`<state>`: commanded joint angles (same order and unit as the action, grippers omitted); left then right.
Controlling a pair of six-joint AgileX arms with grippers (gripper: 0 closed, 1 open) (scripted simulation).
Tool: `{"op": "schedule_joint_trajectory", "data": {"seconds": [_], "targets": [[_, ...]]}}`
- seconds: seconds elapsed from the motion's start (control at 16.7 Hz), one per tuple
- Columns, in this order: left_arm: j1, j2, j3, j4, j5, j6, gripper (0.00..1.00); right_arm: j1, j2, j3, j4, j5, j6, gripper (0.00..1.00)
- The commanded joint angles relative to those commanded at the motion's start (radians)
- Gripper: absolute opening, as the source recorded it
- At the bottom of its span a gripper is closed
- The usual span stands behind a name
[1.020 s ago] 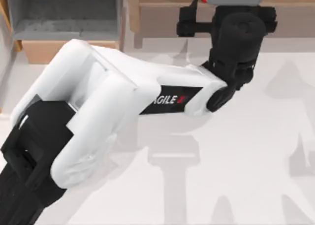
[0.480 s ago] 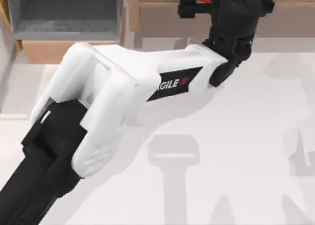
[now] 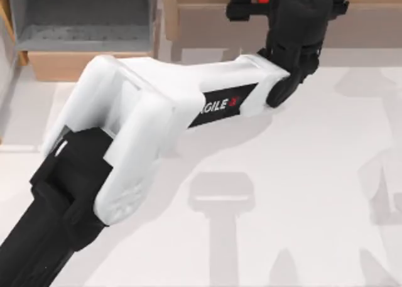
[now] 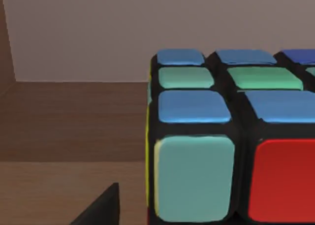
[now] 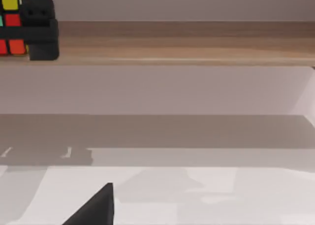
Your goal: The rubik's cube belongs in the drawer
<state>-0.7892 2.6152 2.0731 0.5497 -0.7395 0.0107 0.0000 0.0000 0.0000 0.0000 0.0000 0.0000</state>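
Since a second ago the left arm [image 3: 157, 117] has stretched farther toward the top edge, carrying its left gripper [image 3: 260, 1] over the long wooden shelf [image 3: 207, 14]. That pale white table [image 3: 301, 193] lies bare under arm shadows, a plain wall behind the shelf. Left of it sits the drawer [image 3: 81, 32], open, grey inside. Rubik's cube [image 4: 221, 146] rests on the shelf board with the black fingers [image 5: 42, 28] at its side; whether they clamp it I cannot tell
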Motion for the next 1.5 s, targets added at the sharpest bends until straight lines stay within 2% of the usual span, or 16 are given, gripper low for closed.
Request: {"op": "schedule_joint_trajectory", "data": {"seconds": [0.66, 1.26, 1.5], "targets": [[0.0, 0.0, 0.0, 0.0, 0.0, 0.0, 0.02, 0.0, 0.0, 0.0, 0.0, 0.0, 0.0, 1.0], [-0.005, -0.006, -0.003, 0.001, -0.001, 0.001, 0.0, 0.0, 0.0, 0.0, 0.0, 0.0, 0.0, 1.0], [-0.02, -0.073, -0.073, 0.005, -0.018, 0.002, 0.0, 0.0, 0.0, 0.0, 0.0, 0.0, 0.0, 1.0]]}}
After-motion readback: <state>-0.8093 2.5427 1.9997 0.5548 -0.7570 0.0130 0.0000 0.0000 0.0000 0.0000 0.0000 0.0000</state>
